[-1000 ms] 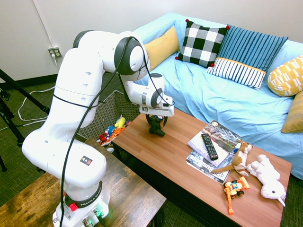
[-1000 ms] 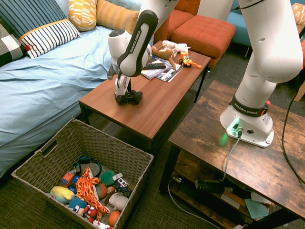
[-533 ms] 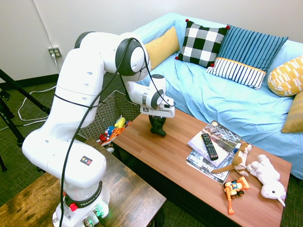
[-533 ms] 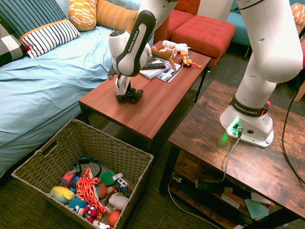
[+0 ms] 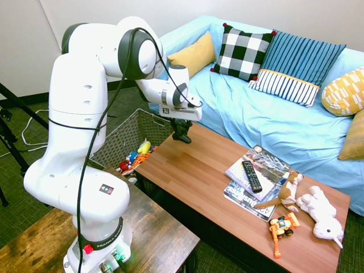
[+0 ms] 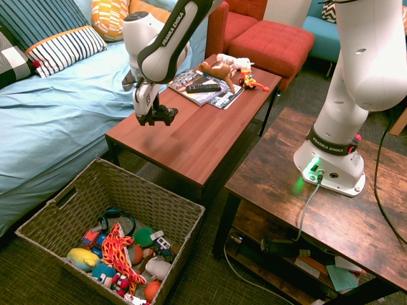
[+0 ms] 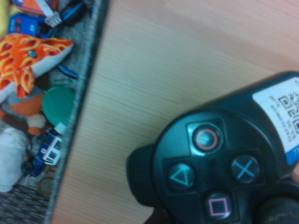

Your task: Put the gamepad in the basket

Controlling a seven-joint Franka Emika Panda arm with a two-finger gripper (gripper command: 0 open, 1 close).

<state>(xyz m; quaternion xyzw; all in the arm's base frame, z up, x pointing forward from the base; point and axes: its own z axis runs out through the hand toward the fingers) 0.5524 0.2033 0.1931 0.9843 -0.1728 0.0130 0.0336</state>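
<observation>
One small glossy black plastic gamepad with two curved handles (image 6: pixel 158 115) hangs in the two-finger gripper (image 6: pixel 152 113) of the white arm, whose fingers are clamped onto it from above. The gamepad is lifted clear of the reddish-brown wooden coffee table (image 6: pixel 203 136) and sits directly under the gripper, above the table's end nearest the basket. In the wrist view the gamepad (image 7: pixel 219 163) fills the lower corner, its four face buttons showing a circle, a triangle, a cross and a square, with a white label beside them.

One large rectangular grey-brown woven wicker basket (image 6: pixel 57 206) stands on the floor below and off to the side of the gripper, just beyond the table's end. It already holds a heap of small toys, among them an orange patterned plush fish (image 6: pixel 116 249); their exact number cannot be told.

Far from the gripper, at the table's other end, lie one long flat black remote (image 5: pixel 251 175) on top of two overlapping magazines (image 5: pixel 256 179), one brown-and-white plush dog (image 5: pixel 287 190), one white plush animal (image 5: pixel 321 213) and one small orange toy digger (image 5: pixel 282 225).

Beyond the table, one sofa under a light blue cover (image 5: pixel 273 122) carries six cushions in the first exterior view: one plain mustard, one black-and-white checked, one dark blue striped, one white striped, one yellow patterned, and one mustard one at the picture's edge.
</observation>
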